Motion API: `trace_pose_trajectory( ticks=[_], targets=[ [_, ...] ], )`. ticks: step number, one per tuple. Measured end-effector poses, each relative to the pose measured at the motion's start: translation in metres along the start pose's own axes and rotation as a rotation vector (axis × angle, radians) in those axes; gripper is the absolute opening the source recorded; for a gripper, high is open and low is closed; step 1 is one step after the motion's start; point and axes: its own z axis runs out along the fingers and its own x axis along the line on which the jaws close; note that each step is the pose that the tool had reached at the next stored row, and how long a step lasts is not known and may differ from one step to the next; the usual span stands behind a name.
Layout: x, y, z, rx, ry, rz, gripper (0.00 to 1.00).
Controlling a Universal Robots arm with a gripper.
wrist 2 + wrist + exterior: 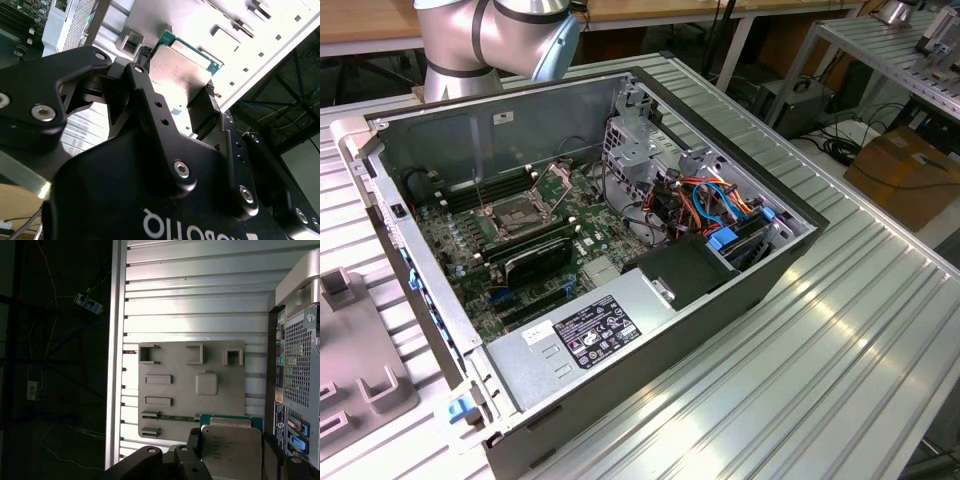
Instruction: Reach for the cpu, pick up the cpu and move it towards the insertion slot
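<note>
Clearly the grasp is made: the gripper [233,442] has its fingers [194,441] clamped on two opposite edges of the cpu [231,455], whose silvery face shows in both wrist views. The chip hangs well above the grey tray [175,365], whose square pad [206,384] looks bare, so I judge the pick-up done and the carry in hand.

In the exterior view the slot [525,212] sits inside the case [415,265], at about eleven o'clock from the power supply [570,335]. Its dark centre is exposed. The tray lies outside the case, at roughly eight o'clock from the slot.

The carry, as I read it, calls for clearing the case wall, then holding the chip level and square to the slot — so slim an edge grip leaves little margin for a bump.
</note>
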Motion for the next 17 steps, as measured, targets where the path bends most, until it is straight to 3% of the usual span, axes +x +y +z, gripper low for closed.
trace_pose_trajectory(
  ticks=[5, 17],
  targets=[
    [-0.0014, -0.0001, 0.0, 0.0, 0.0, 0.0, 0.55],
    [-0.0156, -0.0007, -0.0001, -0.0001, -0.0001, 0.0, 0.55]
  ],
)
